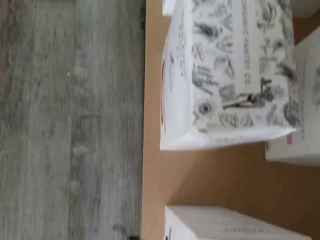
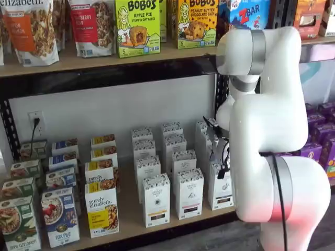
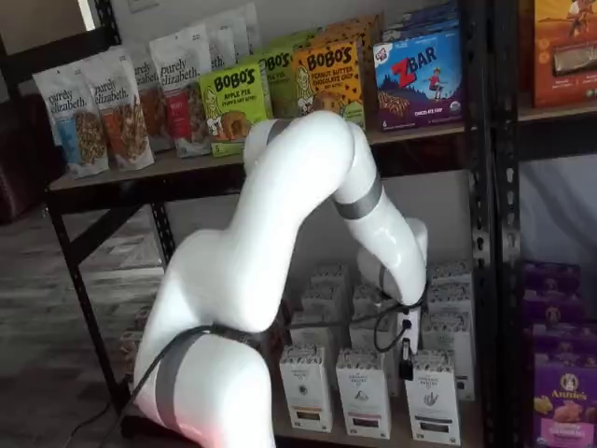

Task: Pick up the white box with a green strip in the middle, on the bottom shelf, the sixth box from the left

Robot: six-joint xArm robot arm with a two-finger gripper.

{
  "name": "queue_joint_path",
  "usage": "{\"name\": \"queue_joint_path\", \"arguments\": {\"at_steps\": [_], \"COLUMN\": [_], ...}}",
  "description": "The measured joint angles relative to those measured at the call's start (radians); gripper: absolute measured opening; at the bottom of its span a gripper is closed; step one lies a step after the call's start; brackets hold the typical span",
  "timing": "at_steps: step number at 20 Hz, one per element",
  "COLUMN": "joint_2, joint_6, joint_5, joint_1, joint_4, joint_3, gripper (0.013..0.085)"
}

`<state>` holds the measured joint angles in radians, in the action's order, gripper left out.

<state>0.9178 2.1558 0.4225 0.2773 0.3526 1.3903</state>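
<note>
Claw (image 3: 406, 359) above white box (image 3: 433, 397)

Grey wood-grain floor (image 1: 70, 125) lies below. A white wall (image 2: 104, 110) with a power outlet (image 2: 35, 123) backs black shelving uprights (image 3: 504, 215).

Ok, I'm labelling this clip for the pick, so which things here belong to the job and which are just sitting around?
Job: tall narrow white carton with speckled top band, front of the rightmost column; long light-tan wooden bottom shelf.
Just there: green Bobo's apple pie box; blue Z Bar box; yellow Purely Elizabeth box; neighbouring white cartons.
</note>
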Motion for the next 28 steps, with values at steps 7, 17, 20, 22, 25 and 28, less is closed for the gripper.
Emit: {"name": "queue_joint_path", "arguments": {"at_steps": [7, 17, 20, 22, 25, 28], "joint_2": [0.079, 0.142, 0.151, 0.156, 0.160, 0.157], "joint_6": [-0.131, -0.317, -0.350, -0.374, -0.375, -0.342], "joint_5": [0.016, 0.058, 0.059, 0.065, 0.071, 0.055], "joint_1": [0.003, 0.009, 0.011, 0.014, 0.015, 0.016], "joint_4": [-0.149, -0.366, -0.407, -0.436, -0.439, -0.403], "joint_3": [0.098, 0.185, 0.192, 0.196, 0.198, 0.189], "gripper": [0.0850, 0.0850, 0.0850, 0.0850, 0.0810, 0.0730]}}
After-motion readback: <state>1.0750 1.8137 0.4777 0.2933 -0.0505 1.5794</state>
